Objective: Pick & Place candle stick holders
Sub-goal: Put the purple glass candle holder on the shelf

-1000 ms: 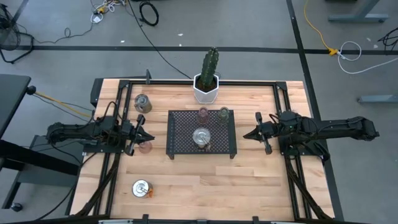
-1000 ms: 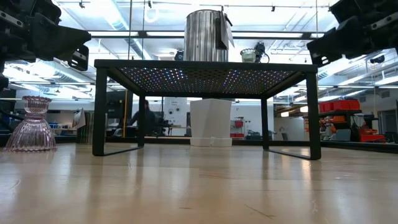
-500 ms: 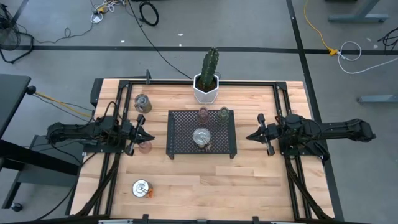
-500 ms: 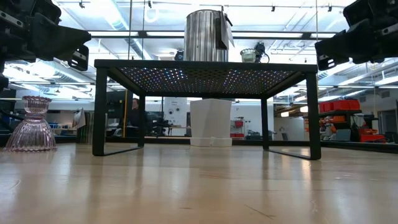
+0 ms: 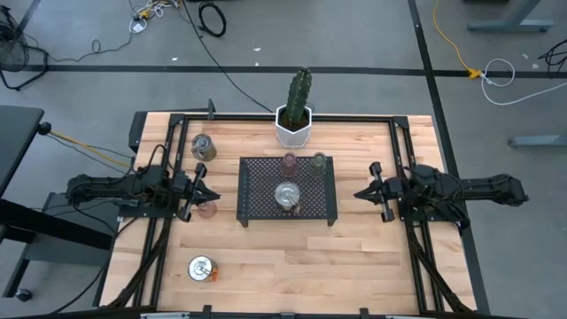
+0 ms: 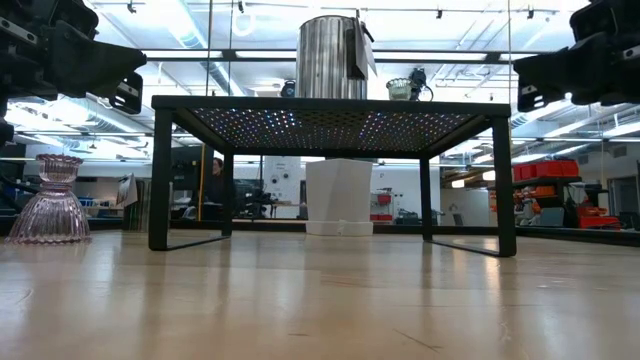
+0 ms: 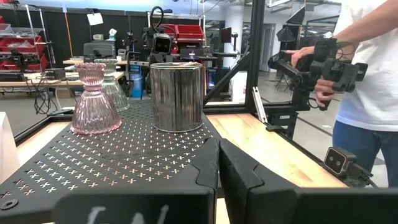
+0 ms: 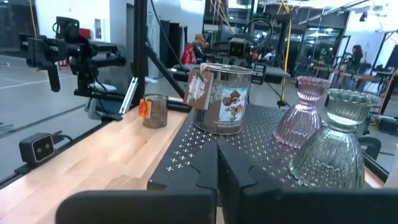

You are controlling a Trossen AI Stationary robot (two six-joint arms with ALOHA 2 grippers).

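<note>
Both end effectors, left (image 5: 202, 194) and right (image 5: 365, 192), hover closed and empty over the wooden table (image 5: 292, 257) flanking the mesh tray (image 5: 257, 190).

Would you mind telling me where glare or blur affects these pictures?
Low view: ceiling lights shine through the black mesh tray as bright dots, and the near wooden tabletop is soft. Left wrist view: the shiny silver metal holder mirrors the room. Right wrist view: the greenish ribbed glass holder looks slightly blurred.
</note>
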